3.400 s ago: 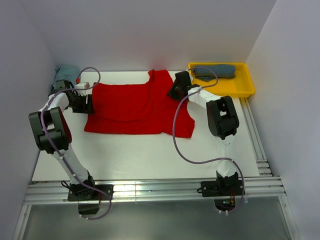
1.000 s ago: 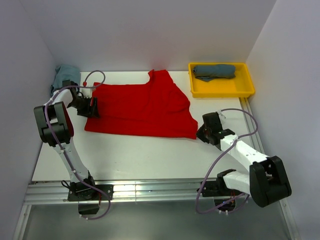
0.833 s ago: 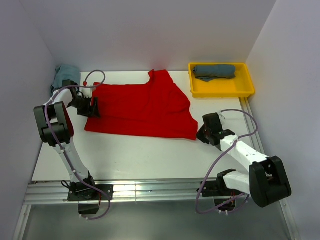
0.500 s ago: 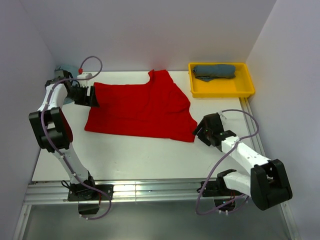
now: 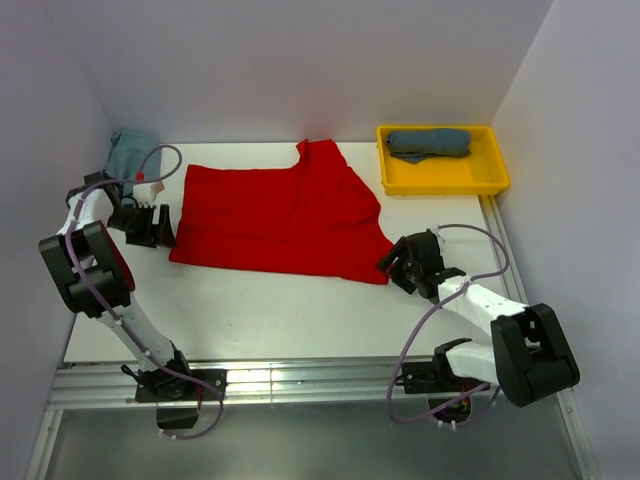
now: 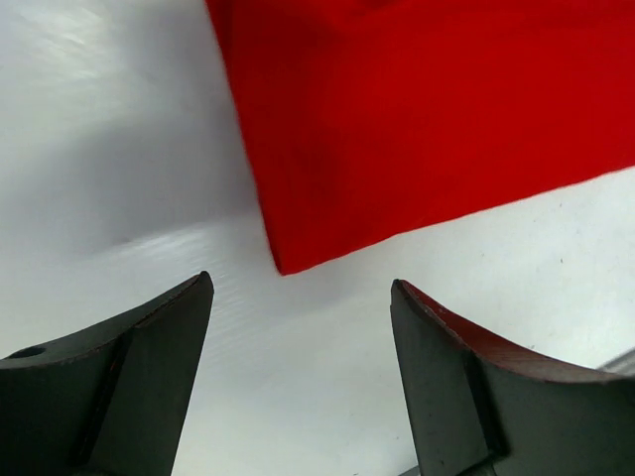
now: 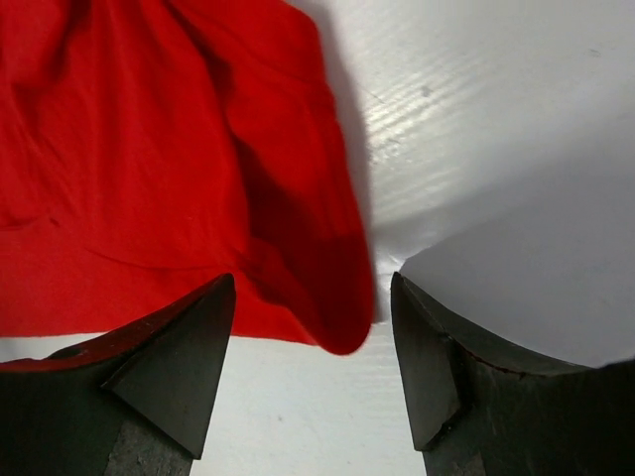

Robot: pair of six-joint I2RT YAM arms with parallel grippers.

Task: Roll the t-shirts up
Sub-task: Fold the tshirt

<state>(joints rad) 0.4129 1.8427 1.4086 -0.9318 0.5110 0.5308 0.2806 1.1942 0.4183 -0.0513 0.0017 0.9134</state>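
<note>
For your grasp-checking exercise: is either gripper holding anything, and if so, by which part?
Nothing is held. The left gripper and the right gripper both stand open at corners of the red t-shirt.

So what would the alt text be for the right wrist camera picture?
A corner of a red t-shirt lies on a white table, ahead of the right gripper. Its two dark fingers stand open at the bottom edge, holding nothing.

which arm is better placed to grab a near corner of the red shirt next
Right, likely: the right gripper stands open with a near corner of the red shirt already between its jaws; the left gripper, also open, has its corner only level with its tips.
</note>
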